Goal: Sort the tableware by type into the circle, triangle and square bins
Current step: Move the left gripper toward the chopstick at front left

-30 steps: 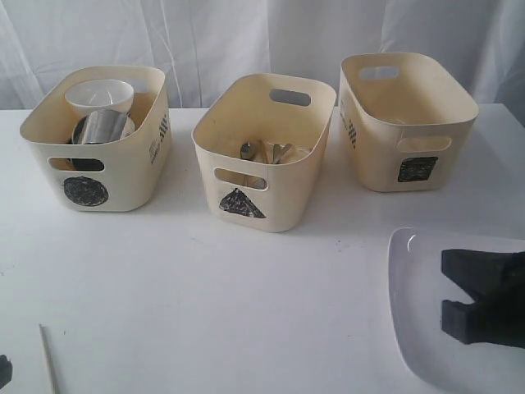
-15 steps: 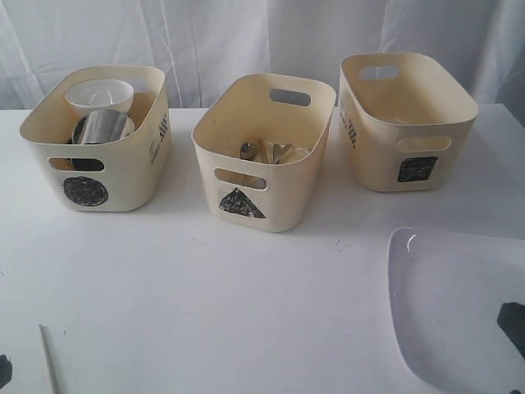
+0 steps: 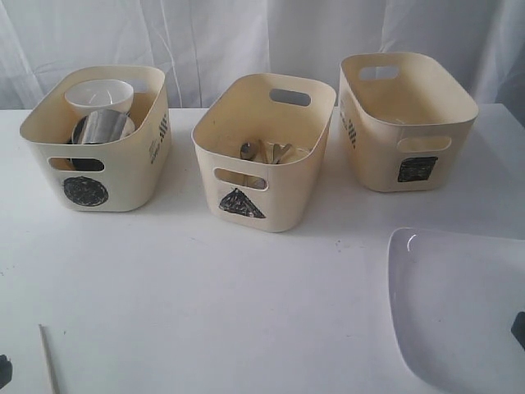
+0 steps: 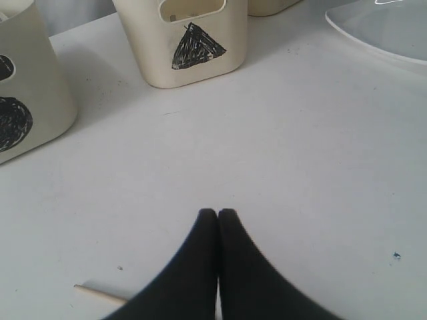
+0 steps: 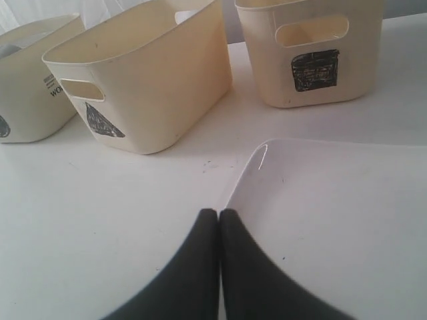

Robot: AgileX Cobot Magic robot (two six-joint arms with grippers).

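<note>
Three cream bins stand in a row at the back. The circle bin point(image 3: 98, 139) holds a small white bowl point(image 3: 99, 97) and a steel mug point(image 3: 102, 127). Steel cutlery point(image 3: 267, 152) lies in the triangle bin point(image 3: 262, 156). I see nothing inside the square bin point(image 3: 406, 119). The large white plate point(image 3: 459, 308) lies flat at the front right. One wooden chopstick point(image 3: 49, 359) rests at the front left. My left gripper point(image 4: 218, 212) is shut and empty above the bare table, beside the chopstick point(image 4: 99, 294). My right gripper point(image 5: 219, 212) is shut and empty at the plate's point(image 5: 333, 220) near edge.
A white curtain point(image 3: 262, 37) hangs behind the white table point(image 3: 230, 304). A dark corner of the right arm point(image 3: 519, 328) shows at the right edge, and a bit of the left arm point(image 3: 4, 371) at the bottom left corner.
My right gripper has pulled back off the plate toward the lower right and is almost out of the exterior view. The plate, the bins and the chopstick have stayed put.
</note>
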